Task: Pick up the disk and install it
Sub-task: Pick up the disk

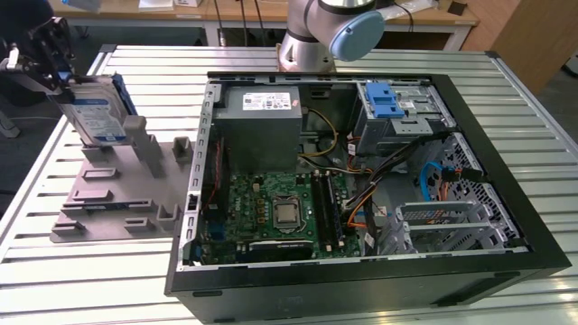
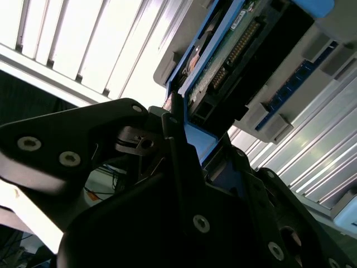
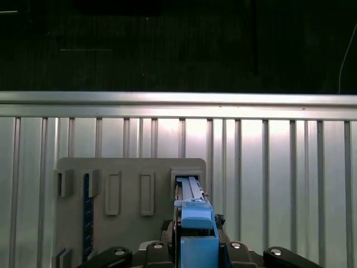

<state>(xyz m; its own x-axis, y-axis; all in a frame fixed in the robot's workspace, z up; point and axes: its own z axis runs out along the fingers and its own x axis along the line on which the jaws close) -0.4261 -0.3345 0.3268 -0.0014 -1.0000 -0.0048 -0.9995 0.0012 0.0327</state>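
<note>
Over grey tray (image 1: 118, 203) | gripper (image 1: 59, 80) clamped on disk (image 1: 97, 116) top edge | disk upright at tray slot, lift-off unclear | grasp done, not yet installed in computer case (image 1: 361, 288) beside tray

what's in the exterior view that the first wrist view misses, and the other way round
The exterior view adds the open computer case with its motherboard and power supply, plus the white-and-blue label face of the disk. The first wrist view adds a look straight along the disk's blue-railed edge, and the dark space beyond the edge rail of the slatted metal table. Both show the gripper shut on the disk, which stands on end in the grey slotted tray on that table.
</note>
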